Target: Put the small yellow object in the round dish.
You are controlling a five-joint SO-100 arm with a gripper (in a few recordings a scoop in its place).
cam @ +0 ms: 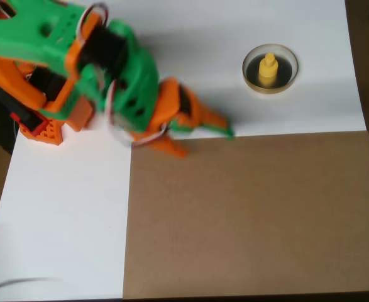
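Observation:
In the overhead view the small yellow object (pixel 269 68) stands upright inside the round dish (pixel 270 87), which has a pale rim and a dark inside. The dish rests on the white surface at the upper right. My green and orange gripper (pixel 203 141) is well to the left of the dish and below it, at the border of white sheet and brown board. Its two fingers are spread apart, one pointing right and one pointing down, so it is open with nothing between them. The arm looks slightly blurred.
A brown board (pixel 253 214) covers the lower right of the table, and white paper (pixel 65 220) covers the left and top. The arm's orange base (pixel 43 129) sits at the left edge. The table's right edge lies just beyond the dish.

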